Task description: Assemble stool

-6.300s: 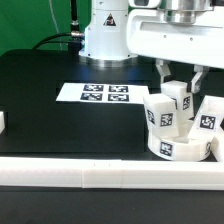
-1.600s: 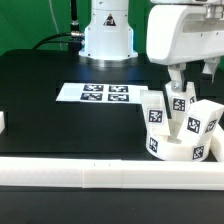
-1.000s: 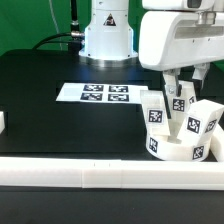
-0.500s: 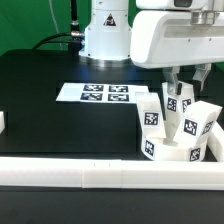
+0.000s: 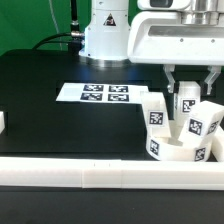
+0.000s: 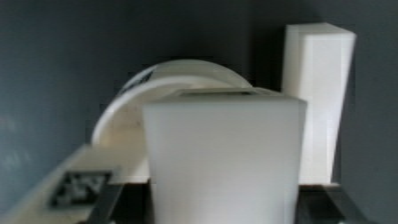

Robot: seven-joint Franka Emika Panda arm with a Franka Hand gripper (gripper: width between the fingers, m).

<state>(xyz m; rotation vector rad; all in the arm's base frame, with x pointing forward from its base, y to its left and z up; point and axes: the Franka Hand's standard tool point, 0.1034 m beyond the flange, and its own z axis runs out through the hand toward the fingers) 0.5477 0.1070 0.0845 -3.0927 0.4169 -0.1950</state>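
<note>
The white seat disc (image 5: 176,151) lies on the black table at the exterior view's right, next to the front rail. Three tagged leg blocks stand up from it: one on the left (image 5: 157,113), one on the right (image 5: 204,121) that leans outward, and a middle one (image 5: 186,102). My gripper (image 5: 186,92) comes down from above and is shut on the middle leg block. In the wrist view that leg block (image 6: 222,150) fills the middle between my dark fingers (image 6: 121,200). The seat disc (image 6: 157,85) and another leg block (image 6: 320,75) show beyond it.
The marker board (image 5: 95,94) lies flat at the table's middle. A long white rail (image 5: 90,176) runs along the front edge. The arm's white base (image 5: 105,35) stands at the back. A small white piece (image 5: 2,121) sits at the left edge.
My hand has shifted a little to the exterior view's right and turned while staying shut on the middle leg block. The seat disc and its legs have shifted slightly with it.
</note>
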